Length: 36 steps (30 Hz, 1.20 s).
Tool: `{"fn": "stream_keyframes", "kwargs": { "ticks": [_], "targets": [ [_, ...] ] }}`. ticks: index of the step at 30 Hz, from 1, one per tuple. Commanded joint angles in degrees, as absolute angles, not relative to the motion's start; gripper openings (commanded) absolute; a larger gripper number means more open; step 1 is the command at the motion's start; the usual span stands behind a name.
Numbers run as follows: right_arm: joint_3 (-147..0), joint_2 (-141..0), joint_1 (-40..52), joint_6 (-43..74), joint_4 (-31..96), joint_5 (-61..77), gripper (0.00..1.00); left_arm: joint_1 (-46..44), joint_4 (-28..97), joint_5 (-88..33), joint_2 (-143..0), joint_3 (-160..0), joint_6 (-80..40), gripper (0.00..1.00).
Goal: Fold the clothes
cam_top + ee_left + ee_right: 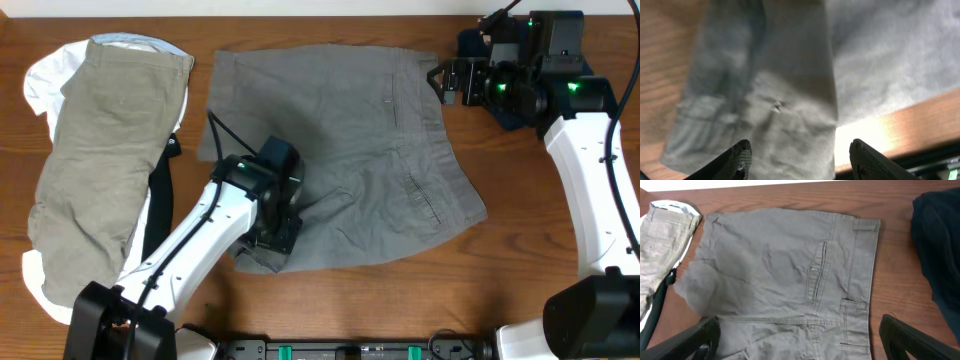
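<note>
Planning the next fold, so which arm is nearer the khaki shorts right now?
Left. The left arm reaches over the grey shorts at their lower edge, beside the khaki shorts; the right arm sits past their far corner.

The wooden table (520,260) carries grey shorts (350,130), a white garment (40,80), a navy piece (940,250).

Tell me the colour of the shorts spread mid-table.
Grey; the shorts show best in the right wrist view.

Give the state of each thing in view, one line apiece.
grey shorts, spread flat, one leg corner turned over
khaki shorts, folded, lying on white garment
white garment, flat beneath khaki shorts
navy garment, bunched, unfolded
left gripper, jaws open above grey shorts
right gripper, jaws open, empty
</note>
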State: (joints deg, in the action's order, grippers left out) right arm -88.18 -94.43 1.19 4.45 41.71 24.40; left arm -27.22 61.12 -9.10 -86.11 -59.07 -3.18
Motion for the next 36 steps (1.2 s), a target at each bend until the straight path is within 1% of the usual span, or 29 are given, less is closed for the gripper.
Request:
{"fn": "stream_keyframes", "kwargs": {
  "ticks": [1, 6, 14, 18, 20, 21, 24, 31, 36],
  "targets": [
    [-88.40, -94.80, 1.15, 3.53, 41.32, 24.23, 0.99, -29.41, 61.93, -9.87, -86.50, -59.57, -3.29, 0.64],
    [-88.40, -94.80, 1.15, 3.53, 41.17, 24.25, 0.99, -32.05, 61.93, -8.93, -86.83, -58.81, -4.03, 0.62],
    [-88.40, -94.80, 1.15, 3.53, 41.30, 24.25, 0.99, -32.34, 61.39, 5.06, -88.68, -55.27, -13.06, 0.62],
    [-88.40, -94.80, 1.15, 3.53, 41.17, 24.25, 0.99, -32.34, 59.83, 7.81, -90.32, -54.48, -15.16, 0.61],
    [-88.40, -94.80, 1.15, 3.53, 41.15, 24.25, 0.99, -32.34, 59.05, 7.81, -90.48, -54.48, -15.18, 0.55],
    [-88.40, -94.80, 1.15, 3.51, 41.15, 24.23, 0.99, -32.34, 58.74, 7.81, -90.45, -54.48, -15.16, 0.46],
    [-88.40, -94.80, 1.15, 3.51, 41.15, 24.23, 0.99, -32.34, 57.84, 7.81, -90.45, -54.52, -15.18, 0.06],
    [-88.40, -94.80, 1.15, 3.53, 40.91, 24.23, 0.99, -31.05, 57.78, 8.32, -90.08, -58.06, -15.35, 0.06],
    [-88.40, -94.80, 1.15, 3.53, 40.93, 24.23, 0.99, -27.22, 57.76, 13.02, -88.77, -63.24, -15.35, 0.06]
  ]
}}
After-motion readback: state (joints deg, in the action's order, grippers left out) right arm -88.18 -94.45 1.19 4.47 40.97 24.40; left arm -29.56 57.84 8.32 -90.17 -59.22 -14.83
